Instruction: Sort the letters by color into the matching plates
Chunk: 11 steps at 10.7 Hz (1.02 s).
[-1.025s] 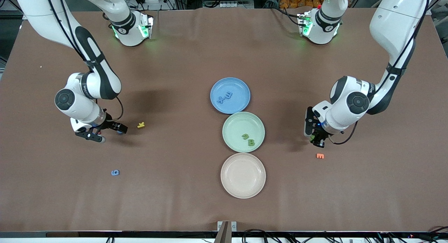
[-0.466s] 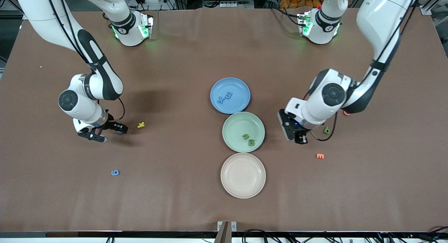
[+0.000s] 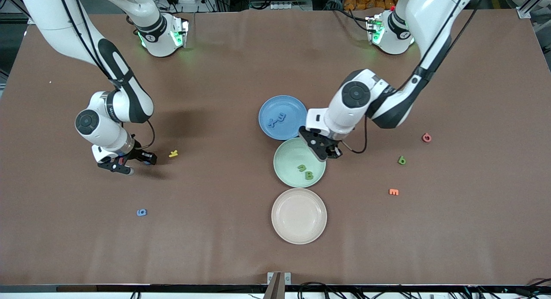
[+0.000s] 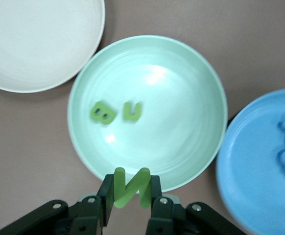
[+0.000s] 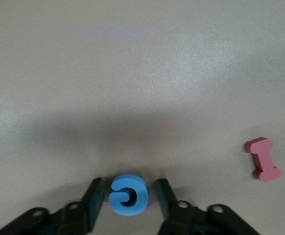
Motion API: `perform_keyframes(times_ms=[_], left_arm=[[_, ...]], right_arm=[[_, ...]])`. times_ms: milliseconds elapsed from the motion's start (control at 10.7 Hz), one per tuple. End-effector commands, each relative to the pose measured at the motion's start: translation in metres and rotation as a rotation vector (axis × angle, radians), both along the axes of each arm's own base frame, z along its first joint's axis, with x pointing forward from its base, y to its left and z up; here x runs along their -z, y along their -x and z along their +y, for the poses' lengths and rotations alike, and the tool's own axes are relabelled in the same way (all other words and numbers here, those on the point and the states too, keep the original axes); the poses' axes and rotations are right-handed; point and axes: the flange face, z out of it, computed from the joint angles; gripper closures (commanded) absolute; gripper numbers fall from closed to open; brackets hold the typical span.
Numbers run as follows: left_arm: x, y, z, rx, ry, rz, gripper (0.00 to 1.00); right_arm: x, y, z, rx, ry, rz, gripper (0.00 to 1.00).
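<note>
At right arm's end: right gripper (image 3: 125, 162) low, jaws apart astride blue digit (image 5: 128, 196), no grip.
Blue digit (image 3: 141, 212): loose.
Blue plate (image 3: 292, 105): two sorted.
Green plate (image 3: 288, 161): two sorted.
Left gripper (image 3: 329, 152): above green rim, clamping green N (image 4: 131, 188).
Green digit (image 3: 401, 160): loose.
Progress: roughly half.

Even overhead light, soft shadows, mild glare

Two letters (image 3: 305, 171) lie in the middle plate (image 3: 286, 159).
</note>
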Motion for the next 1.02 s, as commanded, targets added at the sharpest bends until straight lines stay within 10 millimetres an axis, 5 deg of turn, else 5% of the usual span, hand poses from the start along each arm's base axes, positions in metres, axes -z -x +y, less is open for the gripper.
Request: perform_keyframes(times_ms=[0,186,279,466,745,931], left_arm=[[0.023,0.004,-0.035,-0.169,-0.008,0.035,1.00],[0.029,-0.002,-0.051,-0.195,-0.014,0.014,0.86],[0.030,-0.006,-0.049,-0.217,-0.020,0.008,0.43],[0.027,-0.019,-0.049,-0.257,-0.005,-0.001,0.00],[0.024,-0.029,-0.033,-0.388,-0.010,-0.001,0.00],[0.003,-0.046,0.002,-0.444,-0.067,0.012,0.00]], right_arm=[[0.004,0.005,-0.001,-0.026,-0.001,0.001,0.69],[0.005,0.005,-0.001,-0.026,-0.001,-0.001,0.71],[0.005,0.004,-0.001,-0.028,-0.002,-0.001,0.73],[-0.002,0.001,0.003,-0.027,-0.003,-0.005,0.73],[-0.039,-0.018,0.030,-0.023,-0.016,0.052,0.74],[-0.047,-0.023,0.057,-0.055,-0.018,0.041,0.74]])
